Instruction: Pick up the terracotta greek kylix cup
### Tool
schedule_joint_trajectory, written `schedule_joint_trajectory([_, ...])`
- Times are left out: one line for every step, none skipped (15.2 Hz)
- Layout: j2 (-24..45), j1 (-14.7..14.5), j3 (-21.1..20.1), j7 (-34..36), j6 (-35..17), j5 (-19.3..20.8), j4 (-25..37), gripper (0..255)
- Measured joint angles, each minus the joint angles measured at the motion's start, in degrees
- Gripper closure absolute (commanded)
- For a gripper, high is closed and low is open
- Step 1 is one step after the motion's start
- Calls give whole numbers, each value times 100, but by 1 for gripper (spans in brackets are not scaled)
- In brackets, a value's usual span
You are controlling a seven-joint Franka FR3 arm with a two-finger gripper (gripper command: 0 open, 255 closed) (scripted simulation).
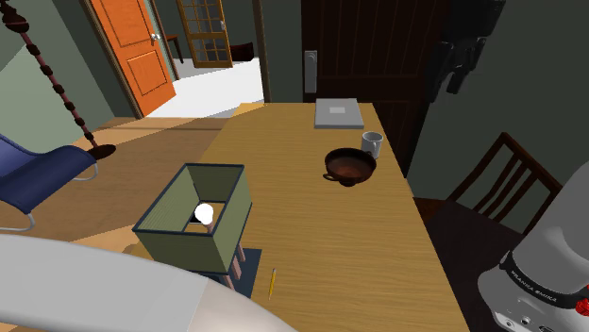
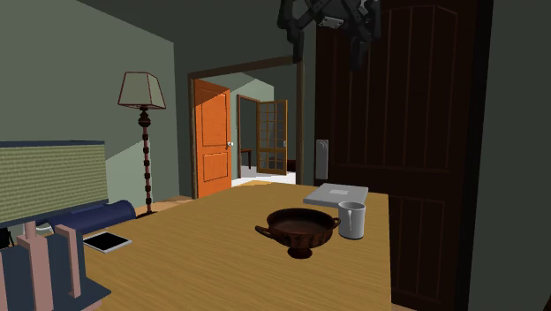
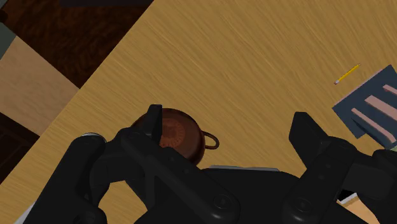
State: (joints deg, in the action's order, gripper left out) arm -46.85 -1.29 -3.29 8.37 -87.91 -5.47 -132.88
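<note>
Wrist view first: the claw (image 3: 229,122) is spread wide, with nothing between its black fingers (image 3: 153,121). The kylix cup (image 3: 180,132) sits on the desk (image 3: 254,51) below, peeking out just beside one finger with one loop handle showing. A yellow pencil (image 3: 347,74) lies well off toward the other finger.

Over to the second exterior view: here the claw hangs high above the desk in front of the dark panelled door (image 2: 415,132), well clear of the cup. This angle gives the cup's profile. It's a wide, shallow, dark reddish-brown bowl, upright on a short foot, with a handle jutting from the side. A white mug (image 2: 351,220) stands just beside it, and a flat grey book (image 2: 336,195) lies behind.

The shoulder view adds a green-shaded lamp (image 1: 193,215) with its bulb visible from above, well apart from the cup.
</note>
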Motion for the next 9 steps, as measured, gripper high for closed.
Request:
schedule_joint_trajectory([0,0,0,0,0,0,0,0])
schedule_joint_trajectory([30,14,33,-40,-88,19,-57,0])
schedule_joint_trajectory([65,31,71,-89,-240,39,-172,0])
schedule_joint_trajectory([150,52,110,-139,-402,60,-243,0])
schedule_joint_trajectory([202,77,166,-203,-556,88,-336,0])
schedule_joint_trajectory([251,100,219,-267,-734,112,-460,0])
schedule_joint_trajectory([331,114,246,-302,-938,118,-573,0])
schedule_joint_trajectory([476,150,323,-390,-1129,157,-611,0])
schedule_joint_trajectory([606,174,377,-453,-1320,177,-663,0])
